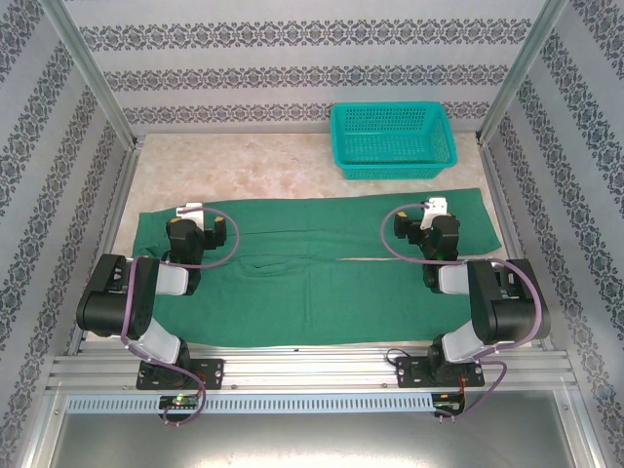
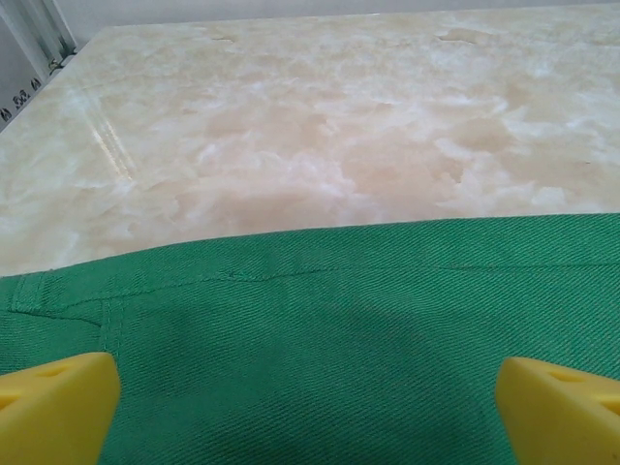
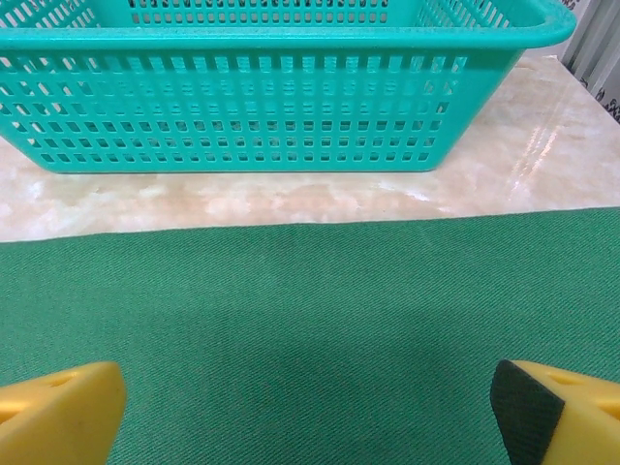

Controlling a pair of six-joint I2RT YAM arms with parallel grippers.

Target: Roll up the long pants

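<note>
Patterned grey-and-white walls (image 1: 292,58) close in three sides of the cell, with bare metal posts (image 1: 93,68) in the far corners. The table (image 1: 244,171) has a pale, marbled beige top and a ribbed metal rail (image 1: 312,375) along its near edge.

The long pants (image 1: 312,292) lie flat across the near half of the table, reaching almost from the left edge to the right edge. A thin pale slit between the two legs runs from the middle toward the right. Just past the cloth's far edge, near the far right corner and not touching it, sits a teal mesh basket (image 1: 392,141).

The near part of the cloth is partly hidden under both arms. In the right wrist view the basket's top is cut off. In each wrist view the yellow fingers (image 2: 53,407) are clipped by the lower corners, and I cannot tell whether they touch the cloth.

The left arm (image 1: 122,297) and right arm (image 1: 502,297) are folded, elbows back by the rail, wrists aimed at the far edge. The left gripper (image 1: 200,219) and right gripper (image 1: 421,222) sit low over the pants, each with its jaws spread wide and nothing between them.
</note>
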